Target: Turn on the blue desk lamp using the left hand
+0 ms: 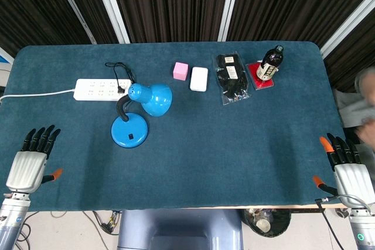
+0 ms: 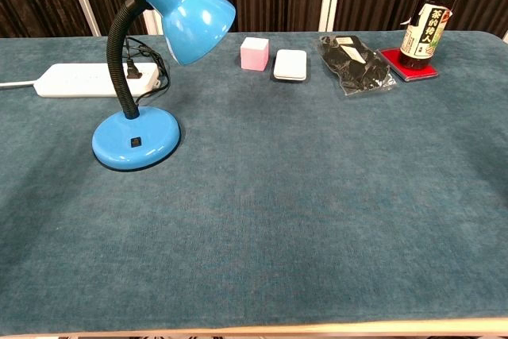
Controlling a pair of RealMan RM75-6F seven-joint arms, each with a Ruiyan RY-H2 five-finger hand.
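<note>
Head view showed the left hand point(image 1: 32, 159) at the near left corner of the table point(image 1: 234, 162), fingers extended side by side and holding nothing; its wrist ran off the bottom edge of the picture. The right hand point(image 1: 348, 168) sat at the opposite near corner, likewise empty with fingers stretched out, its forearm cut off below. Neither hand appeared in the chest view.

The blue desk lamp point(image 1: 137, 118) stood well ahead of the left hand and off toward the right hand's side, apart from both. Its round base point(image 2: 135, 139) carried a small dark switch point(image 2: 136, 142), seen clearly only in the chest view; from above it read as a dark square. The shade point(image 2: 186, 9) was clipped by the top edge of the chest view, and whether the bulb was lit could not be told.

Beyond the lamp lay a white power strip point(image 1: 99, 89) with the lamp's plug in it. Further toward the right hand's side were a pink block point(image 1: 180, 71), a white box point(image 1: 199, 78), a clear bag of dark items point(image 1: 232, 77) whose contents were hard to make out, and a dark bottle point(image 1: 270, 64) on a red mat point(image 1: 261, 78).
</note>
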